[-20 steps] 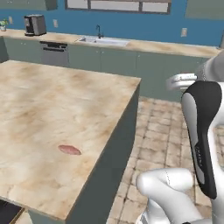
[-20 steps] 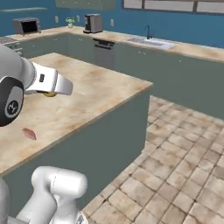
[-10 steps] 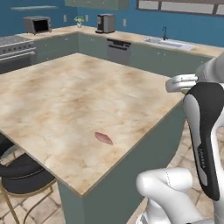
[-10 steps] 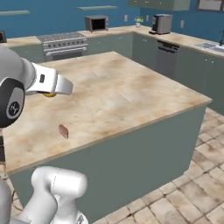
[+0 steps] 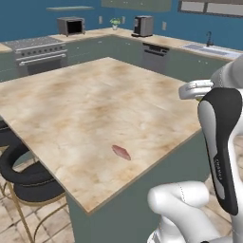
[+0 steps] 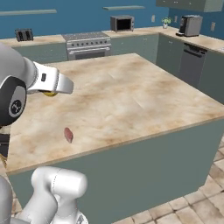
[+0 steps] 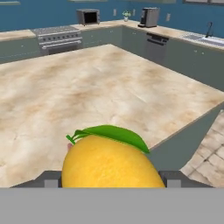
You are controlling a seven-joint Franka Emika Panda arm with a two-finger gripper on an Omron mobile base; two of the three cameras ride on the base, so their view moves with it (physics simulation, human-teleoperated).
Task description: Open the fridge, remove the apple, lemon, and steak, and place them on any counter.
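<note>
The gripper carries the lemon clamped across its belly, over the counter; light, firm, waxy-looking fruit, likely to roll once released

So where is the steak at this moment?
The steak lies flat on the counter near its front edge in the left base view; in the right base view it sits at lower left, below the lemon.
</note>
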